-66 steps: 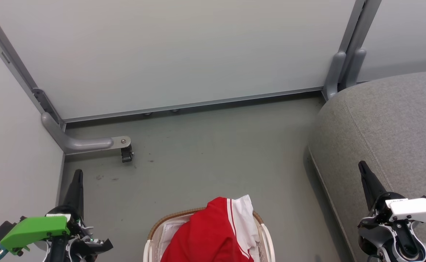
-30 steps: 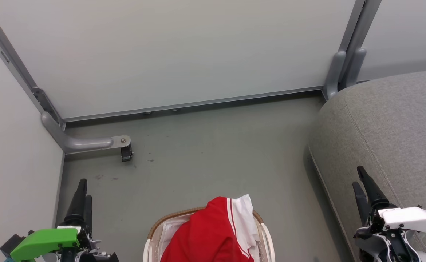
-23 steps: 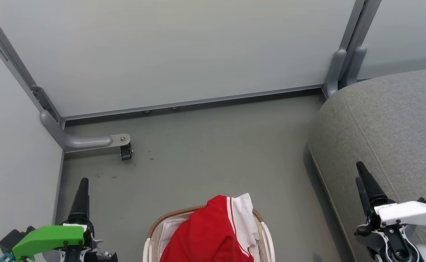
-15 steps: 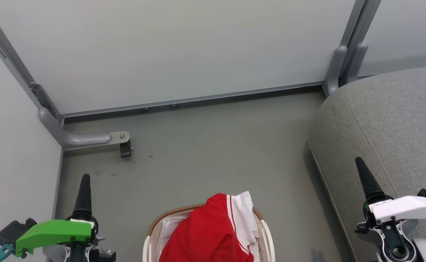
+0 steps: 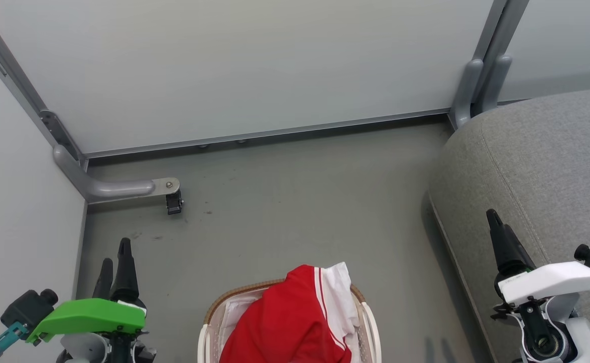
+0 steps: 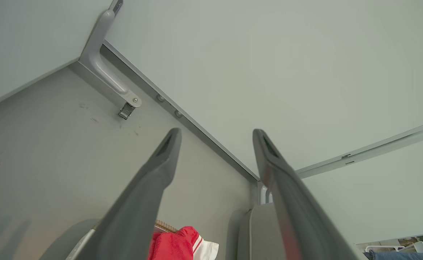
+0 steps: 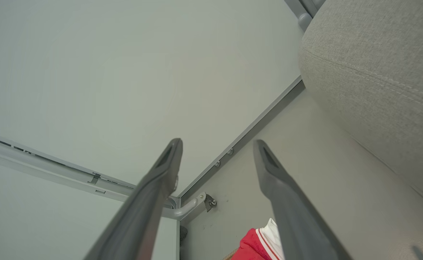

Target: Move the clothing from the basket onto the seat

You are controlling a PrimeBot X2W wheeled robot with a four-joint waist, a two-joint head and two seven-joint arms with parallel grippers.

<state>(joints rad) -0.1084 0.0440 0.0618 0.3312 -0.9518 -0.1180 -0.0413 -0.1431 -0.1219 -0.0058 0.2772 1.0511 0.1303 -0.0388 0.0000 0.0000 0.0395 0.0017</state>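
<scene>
- While both arms hang low on either side of the basket point(image 5: 239, 295), the left pincer point(image 5: 115, 254) stands open. In the left wrist view its two dark fingers point(image 6: 150, 180) spread apart, with nothing gripped between them.
- The right pincer point(image 5: 494, 222) is open too: in the right wrist view its fingers stand well apart and grip nothing.
- The clothing point(image 5: 285, 322), bright red with thin white stripes and a white panel, lies heaped in the basket. It is to the right of the left pincer and to the left of the right pincer, and touches neither.
- The heap rises above the basket's brown braided rim, and its white panel hangs on the side nearer the right pincer.
- A plain white lining point(image 5: 232, 317) shows inside the basket on the side nearer the left pincer.
- The seat point(image 5: 542, 166), grey and woven with a stitched seam, lies at the right pincer's side. In the head view that pincer's finger shows against the seat's rounded edge, and in the right wrist view the seat rises to the right of the fingers. I cannot tell whether they touch.
- From the left pincer the seat is well apart, beyond the basket.
- Ahead of the left pincer's fingertips, a grey bracket with a small black caster point(image 5: 174, 204) stands on the floor, where two wall panels meet.
- The basket sits on the floor, with a strip of floor between it and the seat.
</scene>
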